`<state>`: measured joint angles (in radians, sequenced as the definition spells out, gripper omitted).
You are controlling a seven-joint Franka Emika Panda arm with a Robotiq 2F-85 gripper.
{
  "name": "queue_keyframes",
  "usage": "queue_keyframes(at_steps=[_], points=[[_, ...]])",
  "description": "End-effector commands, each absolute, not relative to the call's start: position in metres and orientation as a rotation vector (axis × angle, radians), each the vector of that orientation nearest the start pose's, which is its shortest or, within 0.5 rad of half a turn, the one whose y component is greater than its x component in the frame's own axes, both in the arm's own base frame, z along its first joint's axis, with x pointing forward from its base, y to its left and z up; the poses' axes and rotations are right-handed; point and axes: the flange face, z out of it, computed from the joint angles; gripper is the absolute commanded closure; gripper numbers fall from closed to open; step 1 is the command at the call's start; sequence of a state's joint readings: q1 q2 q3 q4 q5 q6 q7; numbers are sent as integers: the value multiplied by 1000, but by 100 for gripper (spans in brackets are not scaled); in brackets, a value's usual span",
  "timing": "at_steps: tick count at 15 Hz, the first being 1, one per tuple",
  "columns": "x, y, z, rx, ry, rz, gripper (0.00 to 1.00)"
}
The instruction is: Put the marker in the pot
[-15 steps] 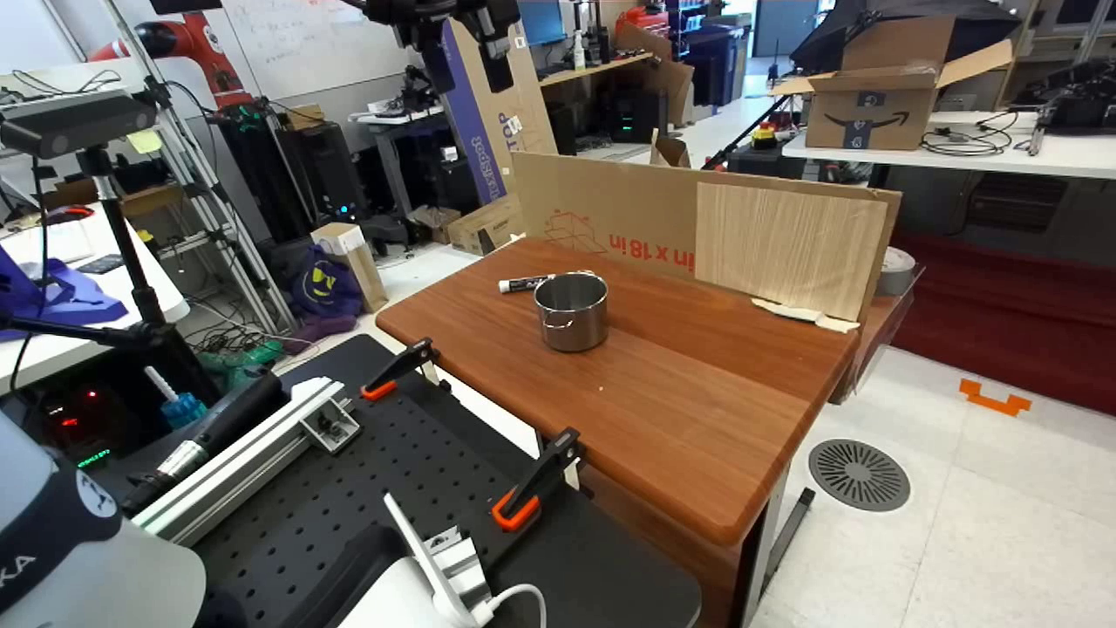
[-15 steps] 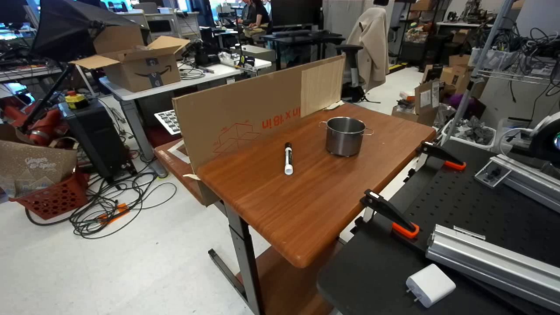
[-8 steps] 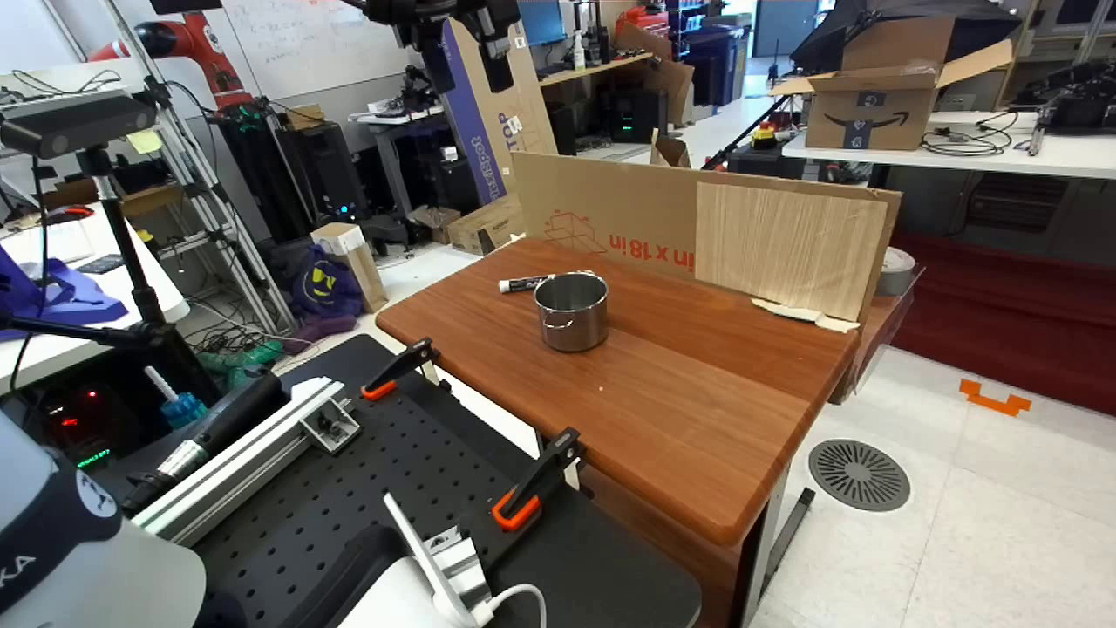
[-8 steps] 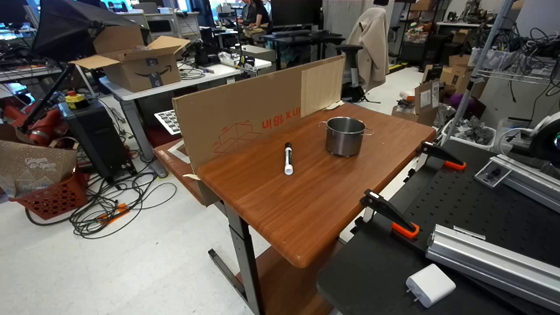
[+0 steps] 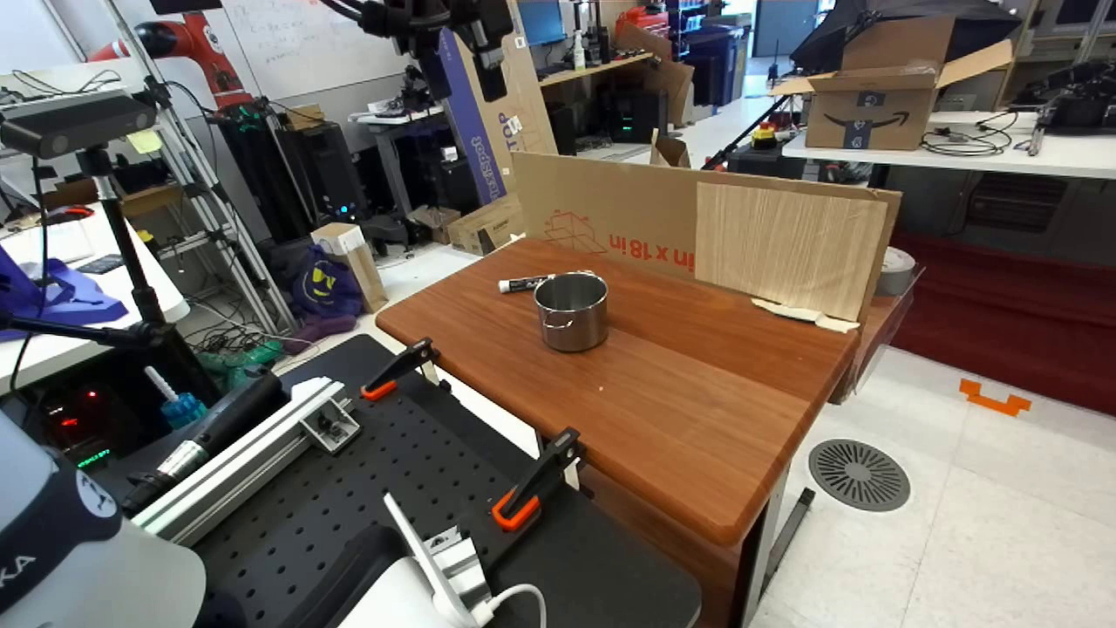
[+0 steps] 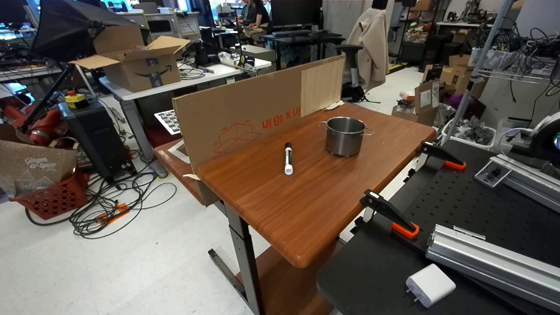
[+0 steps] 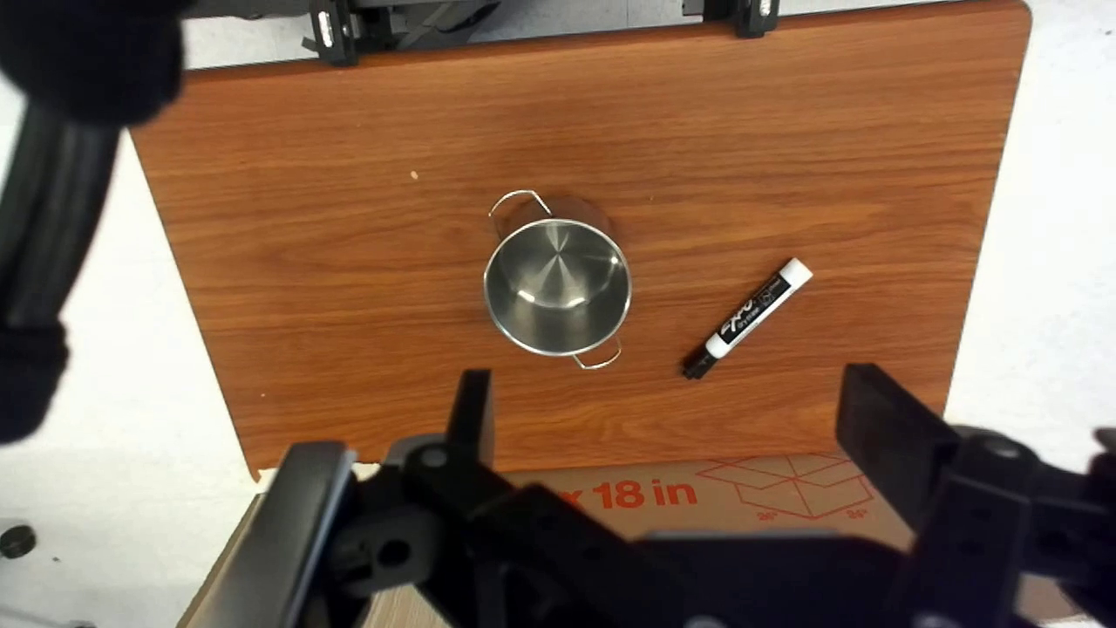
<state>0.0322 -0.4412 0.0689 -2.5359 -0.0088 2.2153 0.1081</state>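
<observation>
The marker [image 7: 747, 318] is white with a black label and black cap. It lies flat on the brown table, beside the pot and apart from it. It also shows in both exterior views [image 5: 523, 283] [image 6: 288, 159], partly behind the pot in one of them. The pot [image 7: 558, 288] is round, shiny silver, with thin wire side handles. It stands upright and empty, and shows in both exterior views [image 5: 571, 311] [image 6: 345, 136]. My gripper [image 7: 670, 373] is open and empty, high above the table; its fingers show at the top of an exterior view [image 5: 468, 90].
A cardboard panel [image 5: 628, 218] stands upright along one long edge of the table [image 5: 680, 419]. Black clamps [image 6: 389, 212] with orange pads hold the opposite edge beside a black perforated board [image 5: 392, 488]. A white plug adapter [image 6: 431, 285] lies on that board.
In an exterior view my gripper has shifted slightly down and to the left between half a second ago and now. The marker and the pot have not moved.
</observation>
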Motion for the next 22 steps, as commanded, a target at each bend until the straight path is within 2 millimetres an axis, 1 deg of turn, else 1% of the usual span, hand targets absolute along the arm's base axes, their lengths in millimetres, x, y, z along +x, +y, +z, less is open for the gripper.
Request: queue_keyframes(at_steps=[1,4,6,10,14,18,22], points=[[421,65,421,-3122,144,-159,0],[427,88,406,-3064,281,-114,0],[435,100,393,-3001,417,-104,0],[460,114,367,-2873,669,-126,0],[489,129,340,-2810,833,-149,0],[517,136,311,-2771,961,-144,0],[537,132,282,-2755,1067,-104,0]])
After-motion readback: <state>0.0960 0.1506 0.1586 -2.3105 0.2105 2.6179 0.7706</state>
